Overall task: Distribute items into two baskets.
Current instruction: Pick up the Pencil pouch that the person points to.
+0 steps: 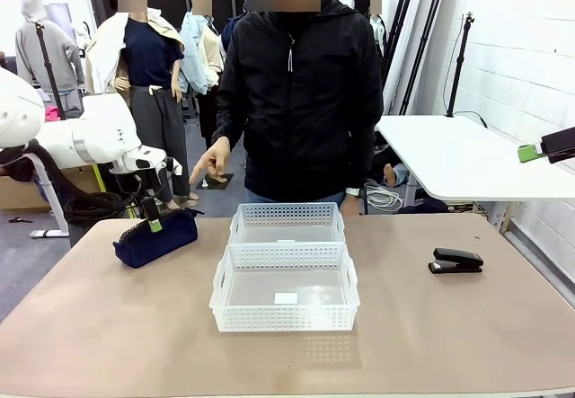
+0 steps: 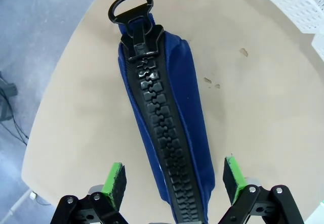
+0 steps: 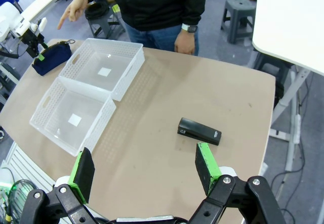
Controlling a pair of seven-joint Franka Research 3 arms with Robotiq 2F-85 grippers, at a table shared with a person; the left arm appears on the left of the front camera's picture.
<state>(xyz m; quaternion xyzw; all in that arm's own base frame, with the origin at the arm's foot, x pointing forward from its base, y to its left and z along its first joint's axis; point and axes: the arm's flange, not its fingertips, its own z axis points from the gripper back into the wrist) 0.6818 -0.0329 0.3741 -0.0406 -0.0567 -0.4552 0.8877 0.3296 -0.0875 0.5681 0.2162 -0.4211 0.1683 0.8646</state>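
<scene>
A person in a black zipped jacket [image 1: 301,101] stands at the far edge of a matte tan tabletop with rounded corners [image 1: 449,344]. Behind it on the right, a white rectangular table [image 1: 449,160] stands by a white-painted brick wall [image 1: 530,48], with a slim black tripod stand [image 1: 460,57] near it.

The left arm [image 1: 85,142] extends low from the left. The left gripper [image 1: 153,218] points down, its green pads [image 2: 114,182] spread wide. The right gripper [image 3: 144,169] hangs high with jaws fully apart, seemingly angled downward.

baskets [image 1: 286,254] mid-table, bare tabletop [image 1: 449,326] around stapler [image 1: 455,260]
</scene>
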